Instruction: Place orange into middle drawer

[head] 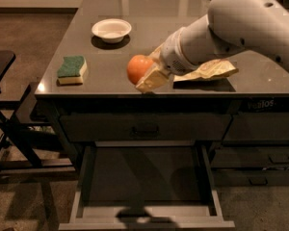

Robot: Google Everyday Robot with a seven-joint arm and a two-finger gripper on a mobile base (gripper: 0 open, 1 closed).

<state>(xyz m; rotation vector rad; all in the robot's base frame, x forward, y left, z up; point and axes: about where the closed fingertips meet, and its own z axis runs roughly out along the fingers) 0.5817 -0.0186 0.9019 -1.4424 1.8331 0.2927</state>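
The hand (149,72) is clenched on the orange (137,68). One pale finger runs under and along the fruit's right flank, and the other appears to sit behind its upper side, so the fruit is pinched across its width with most of its skin exposed to the left. The orange is held above and behind the open middle drawer (183,221), about level with the front edge of the bench (183,13). I cannot tell whether it is just clear of the bench top or brushing it. My judgement is that the fruit will handle as a light, firm ball. Its smooth skin makes it slippery, and it will roll as soon as it is freed. It gives a little under pressure but is not fragile. The best hold is across the widest part, as here, since a grip nearer either end could squeeze it out. Higher than the middle drawer and directly over it is a closed drawer (144,127) with a small handle. Up and to the right of the middle drawer, a crumpled snack bag (209,70) lies on the bench, partly under the arm. Up and to the left are a green-topped sponge (71,69) and, farther back, a white bowl (111,29).
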